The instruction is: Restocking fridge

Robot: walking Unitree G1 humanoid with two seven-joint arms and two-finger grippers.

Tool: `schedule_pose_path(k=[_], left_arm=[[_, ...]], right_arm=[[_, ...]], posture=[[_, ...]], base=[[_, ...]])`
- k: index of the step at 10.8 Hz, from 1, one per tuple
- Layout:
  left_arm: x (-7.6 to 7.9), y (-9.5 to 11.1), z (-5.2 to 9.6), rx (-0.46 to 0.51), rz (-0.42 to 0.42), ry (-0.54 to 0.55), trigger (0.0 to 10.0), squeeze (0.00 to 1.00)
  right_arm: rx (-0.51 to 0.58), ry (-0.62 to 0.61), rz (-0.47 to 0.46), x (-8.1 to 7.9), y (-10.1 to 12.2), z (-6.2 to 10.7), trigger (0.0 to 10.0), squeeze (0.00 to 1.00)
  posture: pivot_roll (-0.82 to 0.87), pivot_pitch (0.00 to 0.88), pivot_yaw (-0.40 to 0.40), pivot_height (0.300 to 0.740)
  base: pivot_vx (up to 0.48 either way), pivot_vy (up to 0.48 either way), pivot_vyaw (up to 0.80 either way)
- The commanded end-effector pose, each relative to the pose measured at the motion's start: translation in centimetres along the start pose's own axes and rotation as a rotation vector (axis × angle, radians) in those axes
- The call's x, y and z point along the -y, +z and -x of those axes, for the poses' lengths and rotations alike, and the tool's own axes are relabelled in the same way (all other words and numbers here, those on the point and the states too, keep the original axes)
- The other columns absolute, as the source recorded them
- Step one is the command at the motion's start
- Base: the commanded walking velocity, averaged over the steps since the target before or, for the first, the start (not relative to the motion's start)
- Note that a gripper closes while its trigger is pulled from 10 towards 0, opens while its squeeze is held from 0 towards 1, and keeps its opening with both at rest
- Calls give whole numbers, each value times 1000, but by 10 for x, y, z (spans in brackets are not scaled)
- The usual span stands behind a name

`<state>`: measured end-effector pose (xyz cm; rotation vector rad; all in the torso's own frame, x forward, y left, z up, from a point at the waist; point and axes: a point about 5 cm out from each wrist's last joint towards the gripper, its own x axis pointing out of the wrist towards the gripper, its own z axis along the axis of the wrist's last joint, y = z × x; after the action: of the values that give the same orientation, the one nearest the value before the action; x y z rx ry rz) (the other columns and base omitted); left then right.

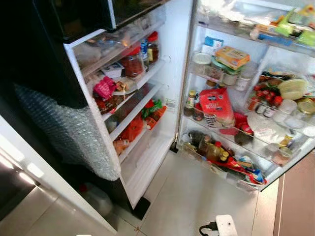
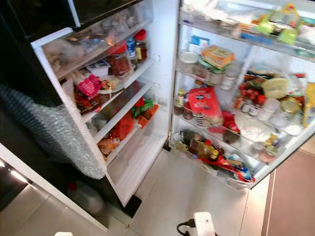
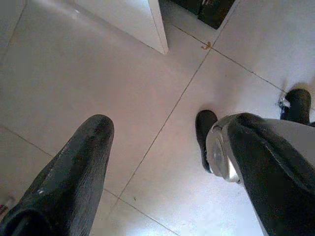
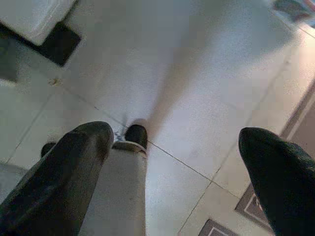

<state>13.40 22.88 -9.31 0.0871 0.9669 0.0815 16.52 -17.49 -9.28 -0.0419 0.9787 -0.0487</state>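
The fridge (image 1: pixel 184 88) stands open in front of me. Its door (image 1: pixel 142 162) swings out to the right, with red-lidded jars (image 1: pixel 132 61) and a pink packet (image 1: pixel 104 87) on the inner shelves at the left. The door's racks are packed: a red bag (image 1: pixel 216 105), a yellow packet (image 1: pixel 231 56), and bottles (image 1: pixel 211 150) on the lowest rack. My left gripper (image 3: pixel 170 128) hangs open over the pale floor tiles, holding nothing. My right gripper (image 4: pixel 174 135) also hangs open and empty above the floor, beside my leg (image 4: pixel 123 182).
Bubble wrap (image 1: pixel 69 128) hangs on the outer side of the fridge's body. A white jug (image 1: pixel 98 196) sits on the floor beside the fridge's body. A white part of my right arm with a black cable is above the tiles before the fridge. A white counter edge (image 1: pixel 29 167) runs at the left.
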Motion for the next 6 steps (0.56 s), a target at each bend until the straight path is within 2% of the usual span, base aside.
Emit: schedule_pose_path(k=[1,4,6], left_arm=[[-3,-3,1,-17,-17,1,10000,0],[-4,-2,1,-18,-24,1,10000,0],[-4,-2,1,-21,-28,-1,10000,0]], right_arm=[[16,-64,-36,3,-2,1,10000,0],[50,-336,-127,12,-5,5,10000,0],[71,-433,-187,13,-6,8,10000,0]], posture=[[-32,80,26,740],[-32,78,27,740],[-37,77,29,740]], base=[[0,0,0],[0,0,0],[0,0,0]])
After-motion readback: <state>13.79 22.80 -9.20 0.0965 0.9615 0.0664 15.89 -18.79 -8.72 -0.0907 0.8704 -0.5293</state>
